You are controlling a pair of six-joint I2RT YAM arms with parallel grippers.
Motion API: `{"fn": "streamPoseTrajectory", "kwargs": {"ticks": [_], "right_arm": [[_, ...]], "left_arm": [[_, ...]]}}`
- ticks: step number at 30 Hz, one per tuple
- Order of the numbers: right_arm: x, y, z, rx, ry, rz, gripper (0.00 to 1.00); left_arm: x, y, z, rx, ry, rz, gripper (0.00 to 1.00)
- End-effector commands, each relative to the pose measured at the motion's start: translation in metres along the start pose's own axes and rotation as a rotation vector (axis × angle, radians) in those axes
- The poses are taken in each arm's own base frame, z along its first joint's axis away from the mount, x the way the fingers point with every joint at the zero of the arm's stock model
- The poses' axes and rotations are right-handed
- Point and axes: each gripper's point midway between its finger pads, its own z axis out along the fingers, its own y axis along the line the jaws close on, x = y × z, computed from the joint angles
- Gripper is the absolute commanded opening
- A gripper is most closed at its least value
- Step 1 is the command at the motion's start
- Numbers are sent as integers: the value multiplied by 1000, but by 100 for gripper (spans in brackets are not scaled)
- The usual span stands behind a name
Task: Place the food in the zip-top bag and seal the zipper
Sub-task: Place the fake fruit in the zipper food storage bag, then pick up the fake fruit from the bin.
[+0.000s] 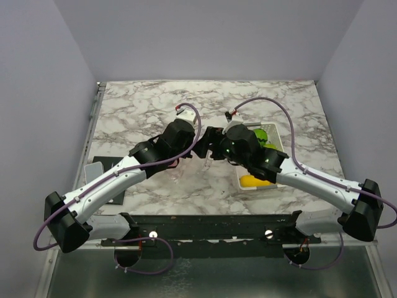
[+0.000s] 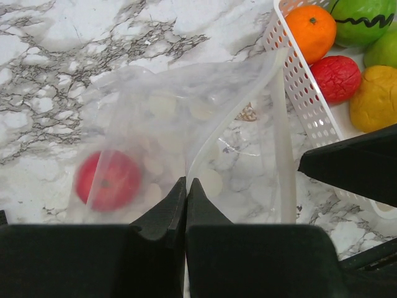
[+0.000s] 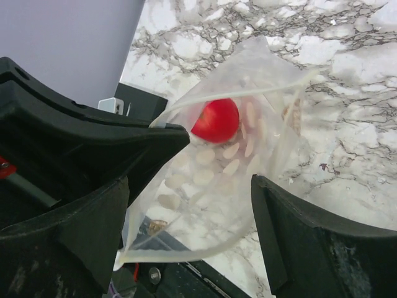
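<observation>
Zip-top bag point(image 2: 205, 124), clear with pale white dots, sits near the middle of the marble table point(image 1: 142, 105), just left of the white tray point(image 2: 304, 105). Its mouth gapes open towards both wrist cameras. One red fruit point(image 3: 215, 120) is already inside, at the closed far end, and it shows blurred through the film in the left wrist view. The zipper point(image 2: 282, 143) is unsealed: one strip runs straight along the tray side of the mouth, and the other curves away from it to the left gripper point(image 2: 186, 183). That gripper is clenched, its two fingers pressed together on the edge of the bag's mouth.

The right gripper point(image 3: 189, 186) is spread wide, one finger on either side of the open mouth. Whether either finger touches the plastic cannot be told.

More food lies in the tray: an orange point(image 2: 310, 31), a green striped ball point(image 2: 363, 18), a lumpy red piece point(image 2: 335, 77) and a yellow piece point(image 2: 375, 99), packed close together. From above, both arms reach in and meet over the bag, hiding most of it.
</observation>
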Motion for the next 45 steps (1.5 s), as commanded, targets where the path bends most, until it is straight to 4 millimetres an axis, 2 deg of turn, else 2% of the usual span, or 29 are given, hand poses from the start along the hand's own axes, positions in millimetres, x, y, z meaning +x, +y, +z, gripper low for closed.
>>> {"fn": "streamPoseTrajectory", "kwargs": {"ticks": [1,6,15,21,28,35,45], "right_arm": [[-2,-10,-13,42,-17,-21,85],[-13,-26,-36,113,-58,-31,84],[-19,-101,-85,451,-97,-124,80],[-15,-138,-107,612,-80,-150,79],[5,-181,-108,751,20,-167,78],[19,-222,-100,824,82,-106,78],[17,-262,-84,882,95,-37,80]], "left_arm": [[-11,-6,-2,21,-32,-27,0],[-14,-3,-2,8,-40,-19,0],[-6,3,0,-12,-47,-10,0],[1,12,0,-41,-55,2,0],[7,22,1,-76,-61,28,0],[3,28,-2,-74,-73,8,0],[0,33,-5,-76,-89,-3,0]]}}
